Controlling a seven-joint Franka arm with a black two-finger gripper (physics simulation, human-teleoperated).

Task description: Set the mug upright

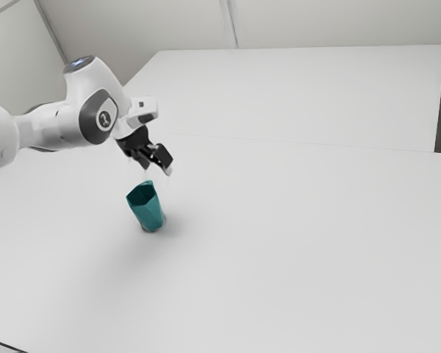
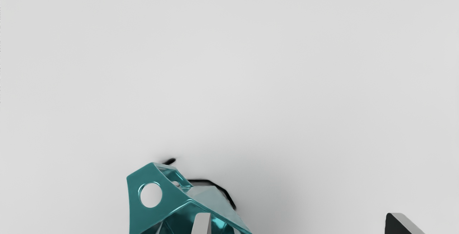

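Gripper [image 1: 157,168] parted wide, released and holding nothing, hangs above a teal mug [image 1: 148,209] on a pale tabletop [image 1: 301,257], well in from the tabletop's far edge. A round emblem [image 1: 104,119] marks the dark joint cover of the white arm [image 1: 55,131], and a bluish mark [image 1: 79,64] tops its bend; both are too small to read. Glossy and cut in flat facets, the mug stands mouth up, foot to the tabletop; whether it is perfectly plumb cannot be told. A flat handle [image 2: 143,216] pierced by a round hole juts from its side. Seen from the wrist, one fingertip [image 2: 202,223] covers part of the mouth, the other well apart over the tabletop, while the frame's edge crops the mug's body. Dark curved lines [image 2: 226,192] beside the mug are hard to identify.
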